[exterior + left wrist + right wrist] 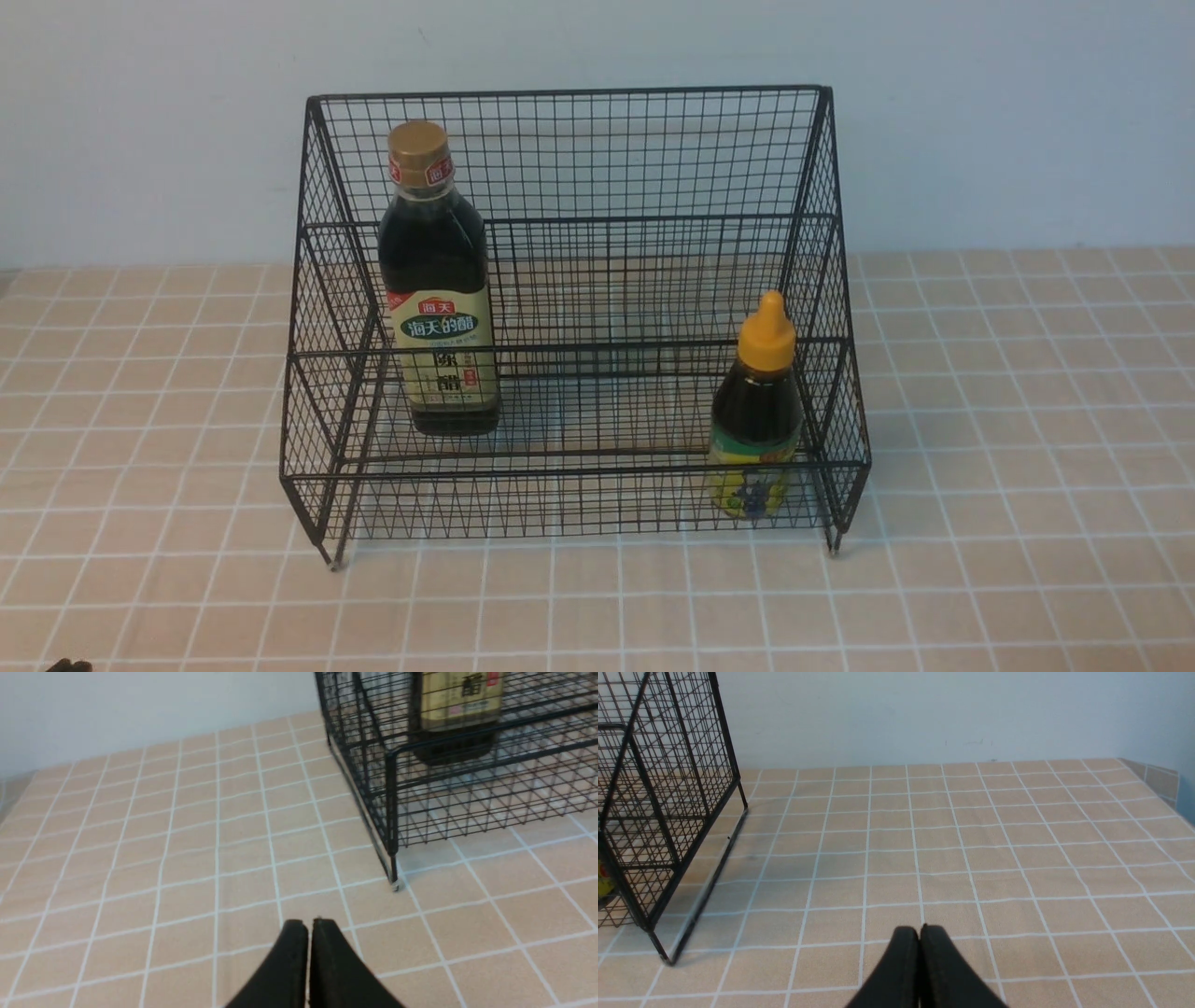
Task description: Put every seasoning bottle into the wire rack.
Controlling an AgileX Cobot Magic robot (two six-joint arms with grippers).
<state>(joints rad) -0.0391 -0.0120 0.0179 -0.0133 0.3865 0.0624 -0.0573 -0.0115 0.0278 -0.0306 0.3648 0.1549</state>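
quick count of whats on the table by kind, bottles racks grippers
seasoning bottles: 2, the tall gold-capped bottle and the short orange-capped bottle, both upright inside the rack
wire rack: 1
grippers: 2, left gripper and right gripper, both shut and holding nothing
total: 5

Two seasoning bottles (a tall one (437,280) and a short one (757,411)), one wire rack (579,149).
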